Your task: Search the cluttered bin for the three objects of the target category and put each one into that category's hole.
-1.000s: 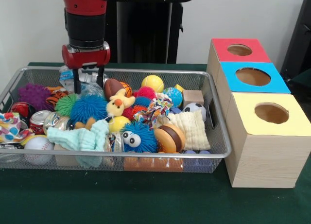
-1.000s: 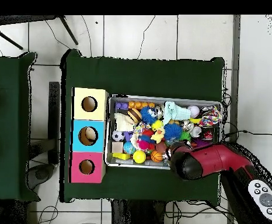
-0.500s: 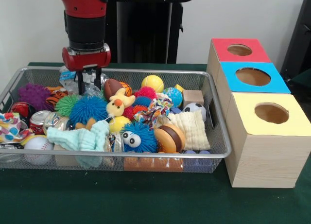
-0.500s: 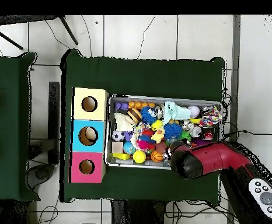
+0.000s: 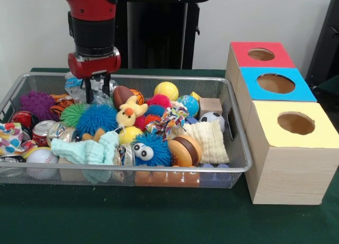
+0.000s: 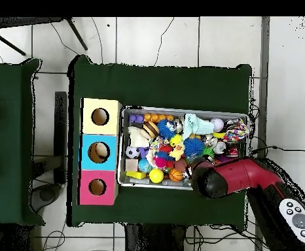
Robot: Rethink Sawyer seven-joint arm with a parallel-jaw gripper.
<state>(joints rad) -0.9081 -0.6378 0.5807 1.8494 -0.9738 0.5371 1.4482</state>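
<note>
Pincer [image 5: 97,94] in the front view hangs at the basket's [image 5: 235,164] 11 o'clock corner, its two fingers [image 5: 88,95] slightly apart over a crumpled plastic bottle [image 5: 79,85], gripping nothing. Overhead, the red arm [image 6: 237,180] covers the basket's [image 6: 181,110] 5 o'clock corner; three boxes [image 6: 100,151] lie at 9 o'clock.

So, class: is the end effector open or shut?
Open: the end effector shows two fingers apart above the bin.
</note>
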